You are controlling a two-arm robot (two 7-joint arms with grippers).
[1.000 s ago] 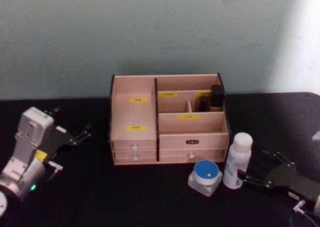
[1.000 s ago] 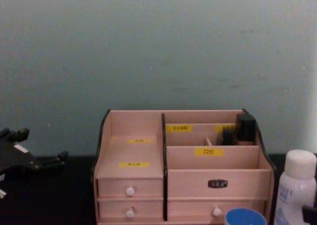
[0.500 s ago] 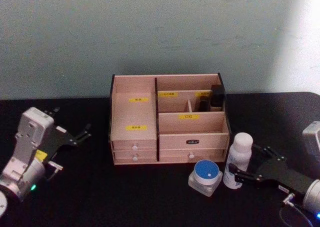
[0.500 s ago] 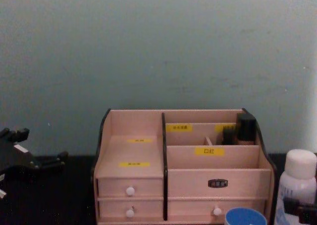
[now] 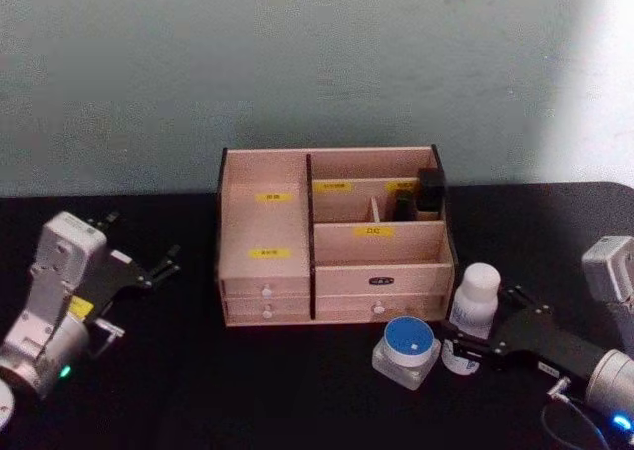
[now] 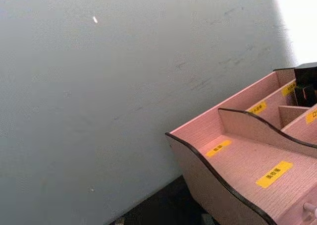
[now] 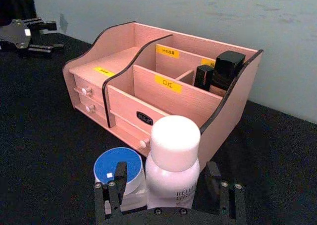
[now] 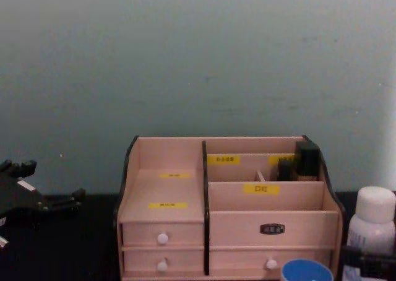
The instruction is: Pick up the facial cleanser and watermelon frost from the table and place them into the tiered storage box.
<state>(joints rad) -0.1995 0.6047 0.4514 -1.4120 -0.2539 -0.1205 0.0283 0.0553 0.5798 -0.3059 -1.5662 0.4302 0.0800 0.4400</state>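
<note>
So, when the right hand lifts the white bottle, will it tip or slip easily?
Probably stiff: the white bottle looks like smooth hard plastic, so it may slip in a loose grip. It stands tall and narrow, so a nudge by the right hand could tip it onto the blue-lidded jar beside it. The left hand idles far left.

We seem to be in a bare test lab: a matte black worktop (image 5: 198, 391) against a plain grey-green wall (image 5: 297, 63).
</note>
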